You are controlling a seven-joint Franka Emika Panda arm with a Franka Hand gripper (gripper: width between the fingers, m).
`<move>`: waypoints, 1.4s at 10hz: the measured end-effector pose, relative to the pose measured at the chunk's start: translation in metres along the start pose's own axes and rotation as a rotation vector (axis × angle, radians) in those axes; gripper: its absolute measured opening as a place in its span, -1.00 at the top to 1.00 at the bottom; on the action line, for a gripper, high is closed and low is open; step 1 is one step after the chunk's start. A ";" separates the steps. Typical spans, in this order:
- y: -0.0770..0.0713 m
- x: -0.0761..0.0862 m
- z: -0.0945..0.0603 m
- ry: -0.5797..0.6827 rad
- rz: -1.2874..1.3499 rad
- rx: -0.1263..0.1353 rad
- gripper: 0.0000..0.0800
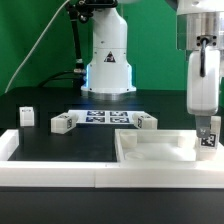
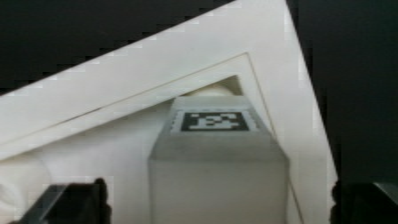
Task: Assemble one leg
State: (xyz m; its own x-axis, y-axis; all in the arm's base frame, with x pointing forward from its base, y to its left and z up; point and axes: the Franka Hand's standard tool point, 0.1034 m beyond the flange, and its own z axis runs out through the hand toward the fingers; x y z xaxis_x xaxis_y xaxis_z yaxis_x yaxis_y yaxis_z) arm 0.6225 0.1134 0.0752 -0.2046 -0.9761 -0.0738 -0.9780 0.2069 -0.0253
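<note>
Nearest, end effector (image 1: 207,138): at the right edge of the exterior frame, low over the panel; my fingers are open on either side of the leg (image 1: 207,139).
Leg in the wrist view (image 2: 217,160): centre of the frame, tagged face toward the camera, my dark fingertips (image 2: 75,200) at the lower corners on either side of it.
Key relation: the leg stands straight below my wrist, long axis upright, its lower end right at the panel's right-hand corner.
Panel (image 1: 150,152): large flat white piece with a raised rim, lower right of the exterior frame, on the black counter (image 1: 40,100).
Step, as I judge it: letting go of the leg, which stands in that corner pocket.
Middle distance: other loose legs, one (image 1: 64,122) left of centre, one (image 1: 146,121) right of centre, one (image 1: 26,116) at the far left.
Marker board (image 1: 105,118): flat between the two central legs.
Farthest: my white base (image 1: 108,60), upper centre.
</note>
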 end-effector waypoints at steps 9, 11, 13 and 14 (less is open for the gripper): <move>0.001 -0.008 0.001 0.042 -0.892 -0.009 -0.62; -0.002 -0.006 0.001 0.057 -1.131 -0.006 -0.62; -0.001 -0.007 0.001 0.072 -1.258 -0.018 -0.62; -0.002 -0.007 0.001 0.077 -1.348 -0.023 -0.62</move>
State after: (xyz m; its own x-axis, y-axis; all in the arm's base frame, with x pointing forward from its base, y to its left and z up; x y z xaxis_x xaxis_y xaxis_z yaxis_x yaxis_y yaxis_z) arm 0.6257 0.1200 0.0752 0.9067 -0.4186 0.0507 -0.4183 -0.9081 -0.0169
